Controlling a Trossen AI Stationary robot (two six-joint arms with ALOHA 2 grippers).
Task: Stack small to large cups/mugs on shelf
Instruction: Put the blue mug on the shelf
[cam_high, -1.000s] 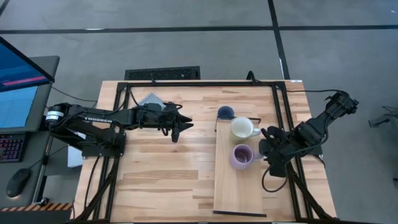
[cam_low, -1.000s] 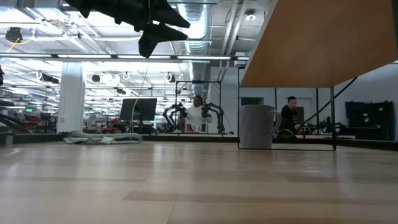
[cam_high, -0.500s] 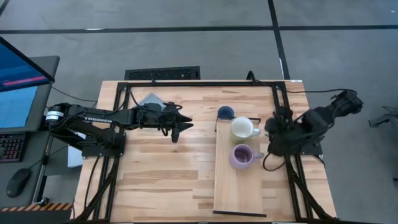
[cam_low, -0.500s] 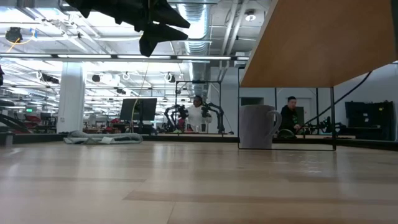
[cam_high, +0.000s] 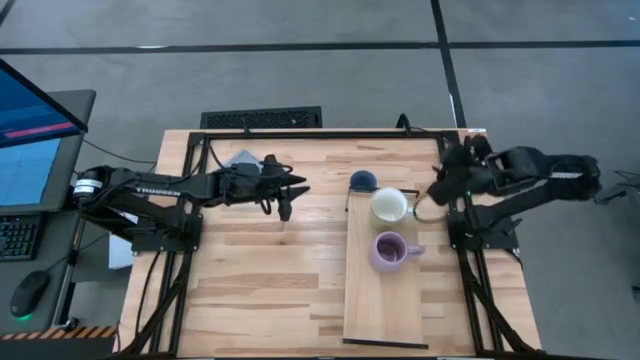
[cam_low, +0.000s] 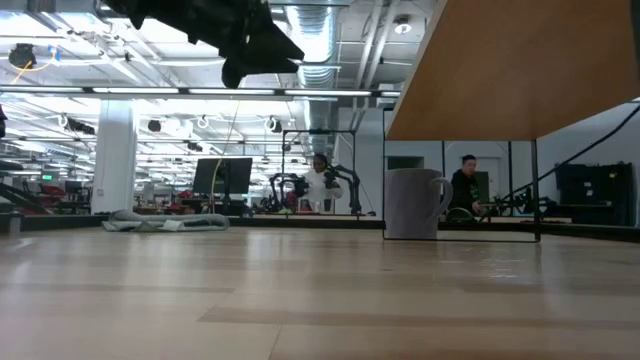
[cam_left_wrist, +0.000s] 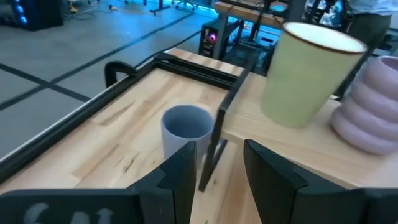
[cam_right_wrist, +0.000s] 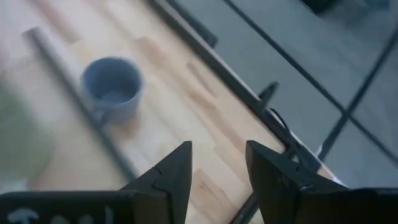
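The shelf (cam_high: 384, 290) lies on the right half of the counter (cam_high: 250, 270), running near to far. 2 mugs stand on it: the cream-white mug (cam_high: 388, 205) toward the far end, its handle pointing right, and the lavender mug (cam_high: 388, 250) just near of it, handle also right. The slate blue mug (cam_high: 363, 181) stands on the counter itself, just off the shelf's far left corner.

The left gripper (cam_high: 290, 192) hovers above the middle of the counter, well apart from the mugs, pointing toward them; its fingers (cam_left_wrist: 180, 171) stand partly open with nothing between them. The right gripper (cam_high: 440, 185) hangs near the counter's far right edge, beside the cream-white mug's handle but not touching it, also partly open and empty.

These mugs look like glazed ceramic: stiff, fairly heavy for their size, smooth enough to slip, and liable to chip if knocked together. The lavender one has a ribbed wall, which should give better purchase. Pinching the rim, 1 finger inside and 1 outside, looks like the surest hold; the handles are the alternative.

No brand, label or other writing can be read on the mugs or the shelf.
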